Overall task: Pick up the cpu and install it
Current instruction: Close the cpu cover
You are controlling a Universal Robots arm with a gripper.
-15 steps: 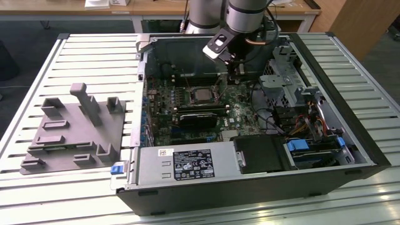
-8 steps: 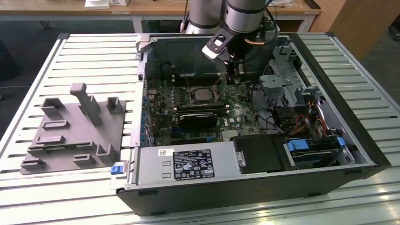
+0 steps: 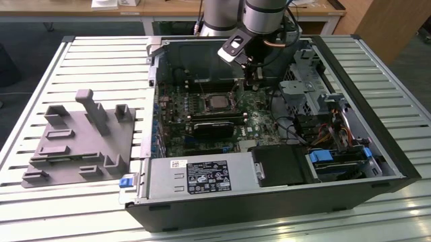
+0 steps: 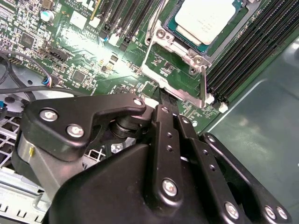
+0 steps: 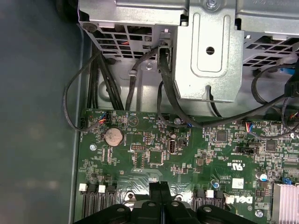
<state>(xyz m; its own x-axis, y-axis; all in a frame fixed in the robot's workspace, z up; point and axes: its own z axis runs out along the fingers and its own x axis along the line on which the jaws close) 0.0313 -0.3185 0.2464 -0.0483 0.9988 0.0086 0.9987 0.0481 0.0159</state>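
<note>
A: How is the claw (image 5: 161,185)?

B: Clenched. In both wrist views its black fingers (image 4: 164,105) are pressed together with nothing between them. It hangs low over the green motherboard (image 5: 196,154); I cannot tell whether the tips touch it.

A: Any writing?

B: A white printed label (image 3: 209,176) on the silver power-supply box, and small white marks on the board.

A: And the small square silver-topped cpu (image 4: 205,18)?

B: It lies flat in its metal-framed socket, near the claw tips but apart from them. In the exterior view it (image 3: 217,101) sits inside the open black computer case (image 3: 269,212). A grey moulded tray (image 3: 74,146) lies on the slatted metal counter (image 3: 101,65), well apart.
</note>
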